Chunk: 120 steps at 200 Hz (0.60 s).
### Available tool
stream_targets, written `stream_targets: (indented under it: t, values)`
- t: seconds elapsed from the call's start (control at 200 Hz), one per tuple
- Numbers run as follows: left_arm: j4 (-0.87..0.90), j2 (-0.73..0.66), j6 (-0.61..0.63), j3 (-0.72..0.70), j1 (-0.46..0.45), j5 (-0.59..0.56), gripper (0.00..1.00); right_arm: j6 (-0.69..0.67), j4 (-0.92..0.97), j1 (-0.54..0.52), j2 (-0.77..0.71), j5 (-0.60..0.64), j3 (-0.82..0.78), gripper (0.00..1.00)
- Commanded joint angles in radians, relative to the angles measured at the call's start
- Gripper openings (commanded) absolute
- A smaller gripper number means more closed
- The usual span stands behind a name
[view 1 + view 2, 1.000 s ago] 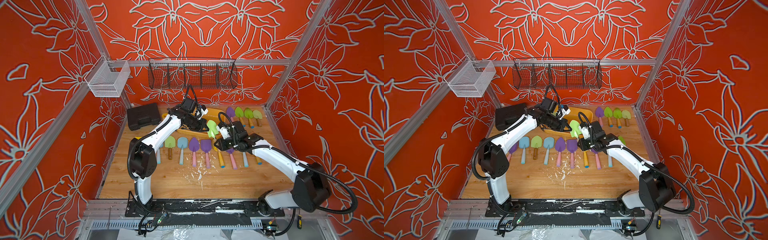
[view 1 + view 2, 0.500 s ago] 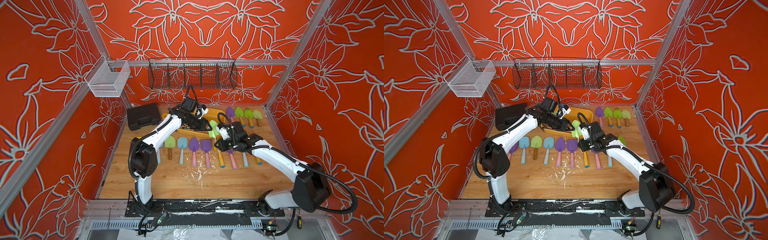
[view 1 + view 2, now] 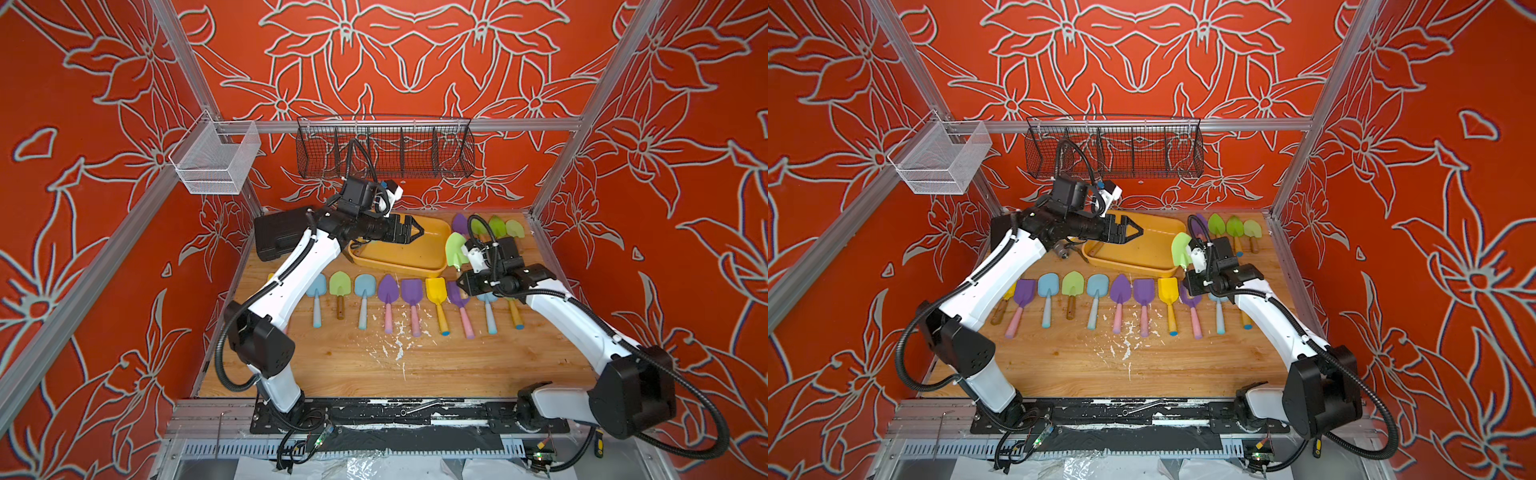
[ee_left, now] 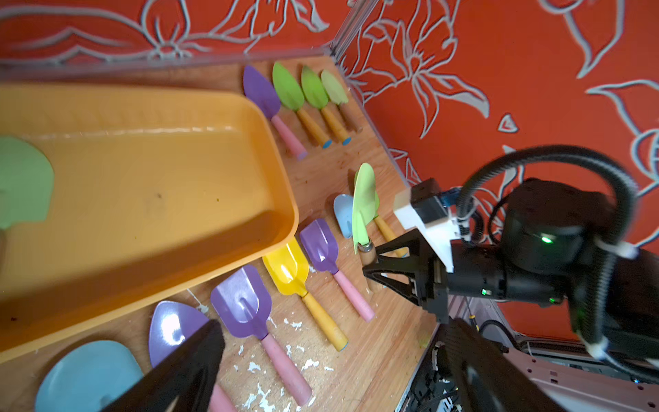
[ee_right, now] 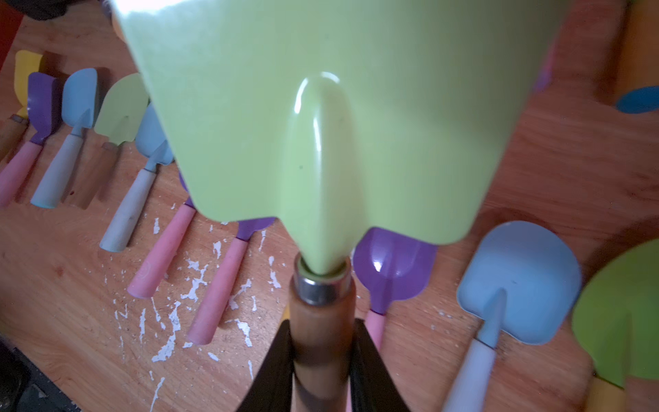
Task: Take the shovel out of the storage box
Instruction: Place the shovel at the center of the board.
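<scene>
Two tools over the counter [image 3: 374,365]. Right tool [image 5: 322,333] clenched on the wooden handle of the light green shovel [image 3: 456,249], blade up, held clear of the storage box [image 3: 399,254] and just beside its right end, above the row of shovels [image 3: 411,291]. Left tool [image 3: 417,231] spread wide, grasping nothing, hovering over the box's far side

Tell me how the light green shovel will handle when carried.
The light green shovel is likely stiff: its glossy blade looks like painted metal. Gripped on its round wooden handle by the right claw, the broad blade could make it twist.
</scene>
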<state>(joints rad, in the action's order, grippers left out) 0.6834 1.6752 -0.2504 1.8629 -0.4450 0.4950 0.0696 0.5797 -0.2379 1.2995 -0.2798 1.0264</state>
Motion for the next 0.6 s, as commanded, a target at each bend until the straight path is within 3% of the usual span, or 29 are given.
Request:
stream_targets:
  t: [0.0,0.205,0.42,0.595]
  values:
    - [-0.021,-0.059,0.033,0.015,0.002,-0.035,0.97,-0.107,0.084,0.064,-0.036,0.019,0.041,0.0]
    - [-0.021,-0.126,0.078,-0.008,0.002,-0.038,0.97,-0.164,0.136,0.24,-0.029,0.003,0.057,0.0]
    - [-0.037,-0.19,0.117,-0.094,0.002,-0.052,0.97,-0.291,0.222,0.353,0.057,0.113,0.093,0.0]
    - [-0.102,-0.231,0.078,-0.207,0.002,-0.021,0.97,-0.364,0.251,0.439,0.105,0.158,0.093,0.0]
